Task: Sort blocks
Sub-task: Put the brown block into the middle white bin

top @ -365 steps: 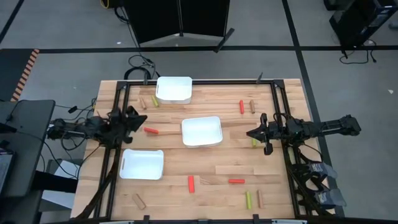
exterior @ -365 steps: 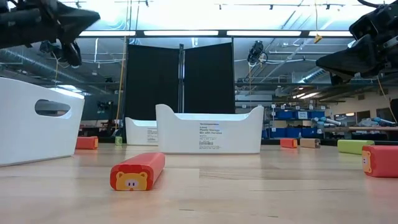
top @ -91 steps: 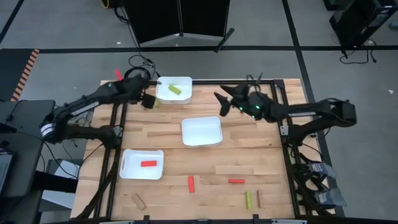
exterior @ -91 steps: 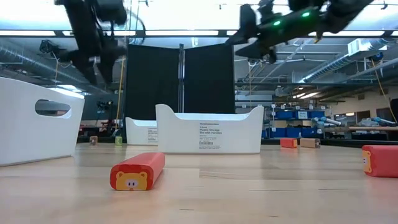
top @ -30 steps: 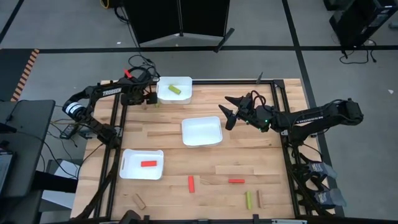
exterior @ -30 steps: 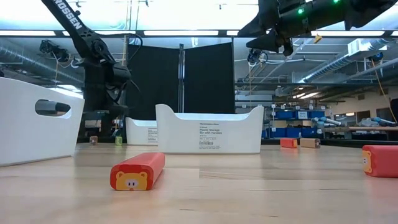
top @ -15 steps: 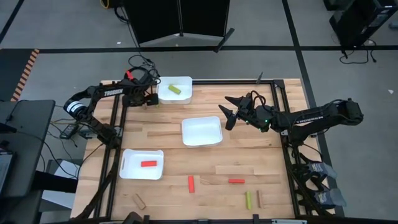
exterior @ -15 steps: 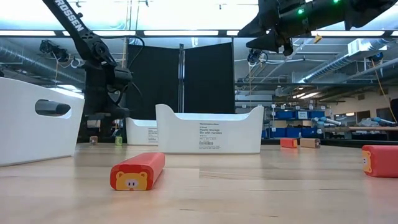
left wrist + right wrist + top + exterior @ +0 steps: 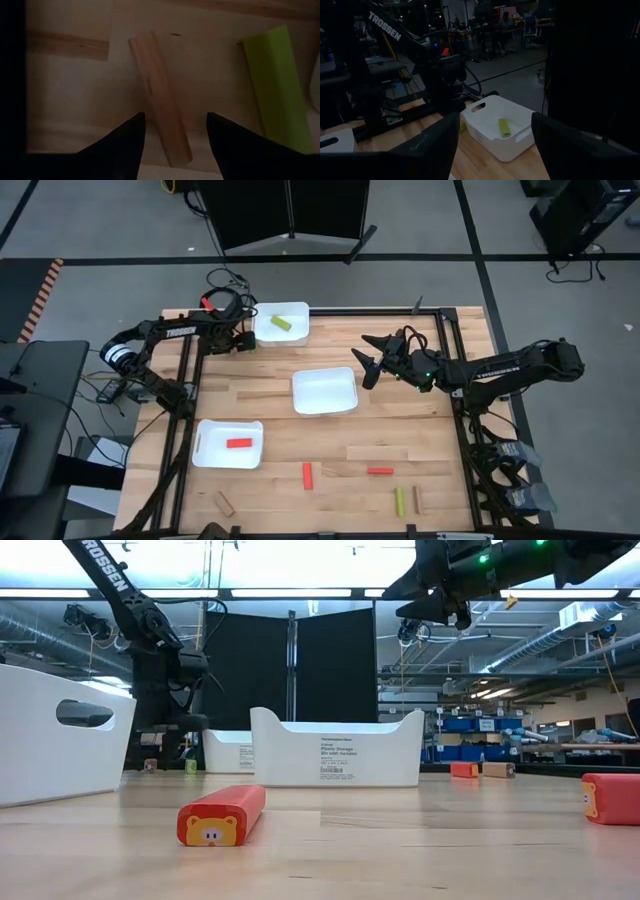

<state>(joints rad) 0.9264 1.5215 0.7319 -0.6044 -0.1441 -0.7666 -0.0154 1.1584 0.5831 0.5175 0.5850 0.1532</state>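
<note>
Fingers of my left gripper point(image 9: 172, 132) spread wide, straddling a tan block point(image 9: 160, 97) on the bench point(image 9: 270, 395) beside the far tray point(image 9: 279, 324); green block point(image 9: 278, 87) alongside. Right gripper point(image 9: 366, 362) hovers near the middle tray point(image 9: 323, 391), fingers open, empty. Other blocks lie scattered along the near edge

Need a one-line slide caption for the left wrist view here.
Left gripper, fingers open, poised over a tan wooden block on the table, with a yellow-green block lying beside it.
</note>
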